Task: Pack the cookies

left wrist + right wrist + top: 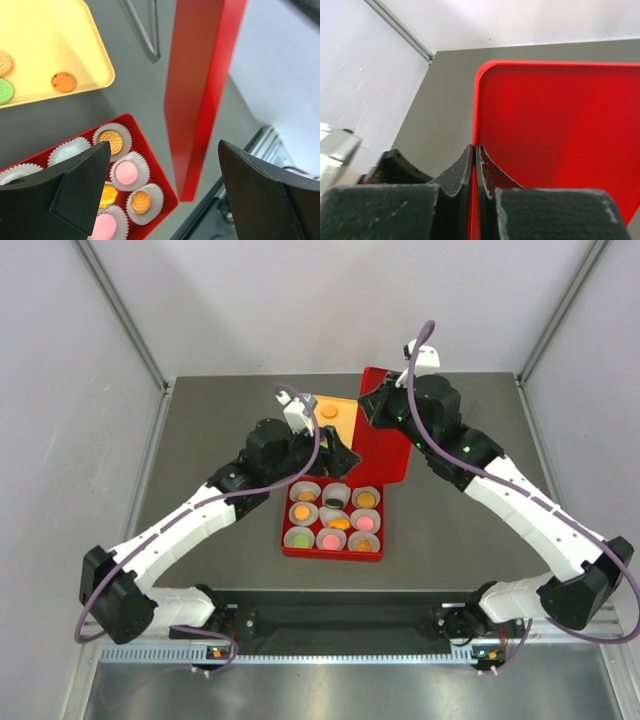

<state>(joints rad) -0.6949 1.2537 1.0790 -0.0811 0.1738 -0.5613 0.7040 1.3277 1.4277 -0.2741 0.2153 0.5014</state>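
The red box [333, 555] holds several white paper cups with cookies [364, 522] in orange, pink, green and black. In the left wrist view the box [161, 180] shows a pink cookie [126, 172] in a cup. A yellow tray [345, 425] behind it holds a loose orange cookie [329, 412]; the left wrist view shows it [64, 82] next to a green one [4, 91]. My left gripper [343, 455] is open and empty over the box's far edge [165, 175]. My right gripper [375, 405] is shut on the edge of the red lid [392, 445], held tilted up off the table [475, 150].
The lid [200, 90] hangs on edge just right of the box and tray, between my two grippers. Grey walls enclose the table on three sides. A rail [340, 622] with the arm bases runs along the near edge.
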